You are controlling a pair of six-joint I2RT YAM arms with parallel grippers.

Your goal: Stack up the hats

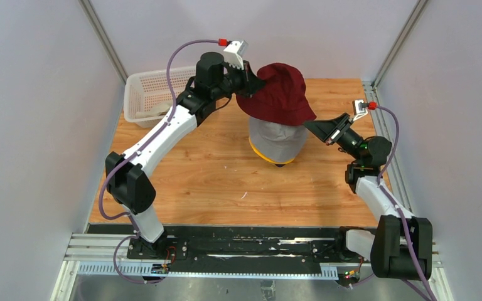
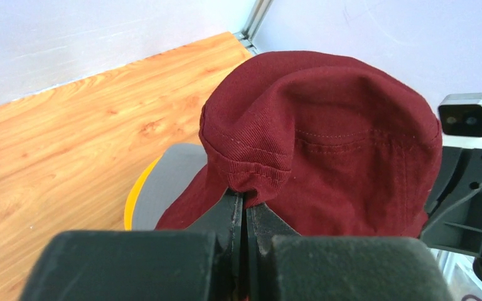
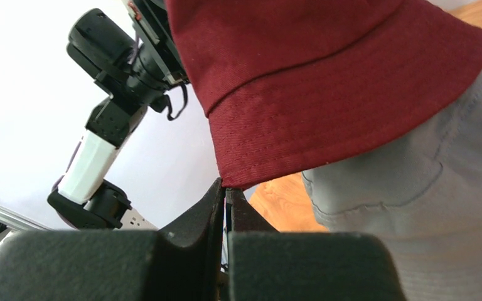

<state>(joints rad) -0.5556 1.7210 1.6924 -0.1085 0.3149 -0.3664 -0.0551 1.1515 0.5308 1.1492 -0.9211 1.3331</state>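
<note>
Closest in its own wrist view, the left gripper (image 2: 243, 202) has its fingers pressed together on the brim of the dark red hat (image 1: 279, 94). Seen from above, it pinches the hat at 10 o'clock. The right gripper (image 3: 226, 191) pinches the same brim at 4 o'clock. Between them, the dark red hat covers the crown of the grey hat (image 1: 276, 141). The yellow hat (image 1: 255, 150) shows as a brim beneath. This stack stands on the wooden table (image 1: 213, 182), and a white basket (image 1: 147, 94) sits at its 9 o'clock.
</note>
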